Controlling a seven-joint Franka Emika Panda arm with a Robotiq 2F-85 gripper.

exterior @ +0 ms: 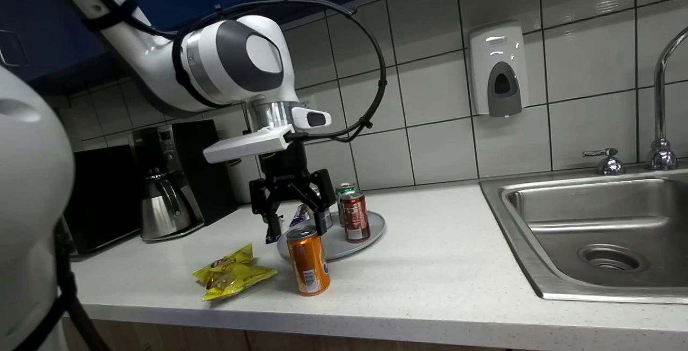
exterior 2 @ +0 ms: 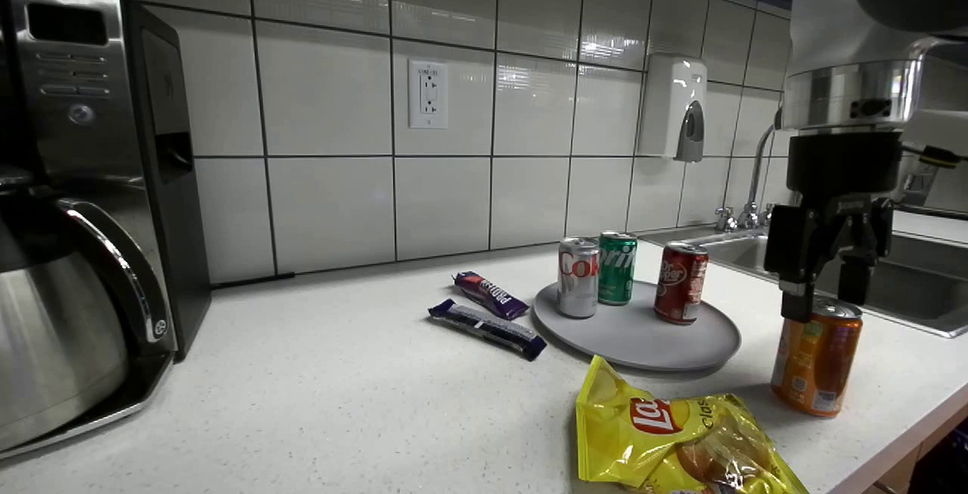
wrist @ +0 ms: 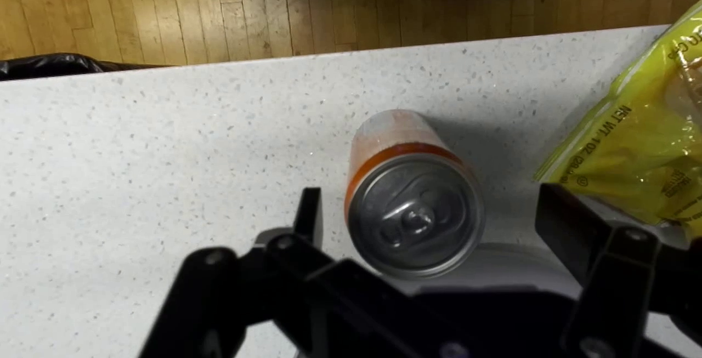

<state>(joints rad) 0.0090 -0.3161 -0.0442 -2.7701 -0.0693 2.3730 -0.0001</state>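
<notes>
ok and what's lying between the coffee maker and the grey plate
In an exterior view, a purple-wrapped bar and a darker bar lie on the counter between the coffee maker and the grey plate, both closer to the plate.

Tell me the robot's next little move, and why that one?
I'd probably lower the open gripper a little, straight down. In the wrist view, the orange can shows between its fingers with gaps both sides, but in both exterior views their tips look only about level with the can's top, so going lower might let them reach its sides.
</notes>
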